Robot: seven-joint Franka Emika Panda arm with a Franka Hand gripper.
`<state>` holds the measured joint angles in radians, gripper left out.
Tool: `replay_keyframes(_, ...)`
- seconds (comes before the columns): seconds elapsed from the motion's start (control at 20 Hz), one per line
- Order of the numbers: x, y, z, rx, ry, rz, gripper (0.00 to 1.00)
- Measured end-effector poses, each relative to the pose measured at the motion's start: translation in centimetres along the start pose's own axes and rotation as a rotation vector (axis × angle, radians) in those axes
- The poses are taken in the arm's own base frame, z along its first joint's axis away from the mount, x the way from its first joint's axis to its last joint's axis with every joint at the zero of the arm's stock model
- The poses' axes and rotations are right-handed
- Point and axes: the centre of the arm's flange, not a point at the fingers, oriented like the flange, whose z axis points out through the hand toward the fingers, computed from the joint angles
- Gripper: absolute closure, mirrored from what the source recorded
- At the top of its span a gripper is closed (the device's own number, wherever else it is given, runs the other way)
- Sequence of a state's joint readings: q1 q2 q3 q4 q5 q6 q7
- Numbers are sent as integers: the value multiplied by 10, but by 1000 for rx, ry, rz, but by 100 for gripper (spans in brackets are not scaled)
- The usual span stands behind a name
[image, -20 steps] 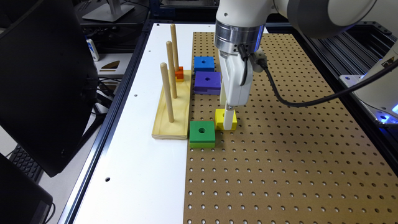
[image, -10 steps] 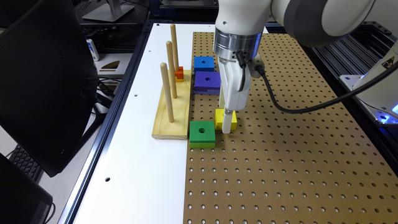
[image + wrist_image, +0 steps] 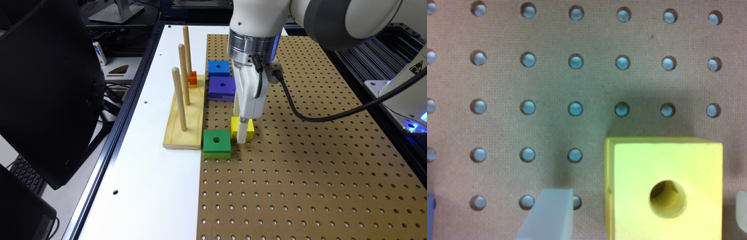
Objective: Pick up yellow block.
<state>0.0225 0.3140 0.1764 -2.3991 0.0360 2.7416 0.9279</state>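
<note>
Currently the gripper (image 3: 242,130) is down at the yellow block (image 3: 666,190), fingers (image 3: 548,215) wide, one each side, a gap showing, so no grasp yet. Block rests on pegboard (image 3: 300,173), at 1 o'clock of green block (image 3: 217,143). Left: close, lift.

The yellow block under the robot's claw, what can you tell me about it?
The yellow block is a small, bright yellow cube, seemingly painted wood, with a round hole in its top. It sits flat on the brown pegboard, just behind the green block. The gripper straddles it: one finger stands apart on one side, the other shows at the opposite side.
</note>
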Motion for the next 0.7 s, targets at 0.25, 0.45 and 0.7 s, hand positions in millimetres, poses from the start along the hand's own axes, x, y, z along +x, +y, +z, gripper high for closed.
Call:
replay_keyframes(0.25,0,0,12,-2,-5,1,0)
replay_keyframes(0.45,0,0,12,-1,-5,1,0)
replay_keyframes(0.7,1,0,12,-1,-5,1,100)
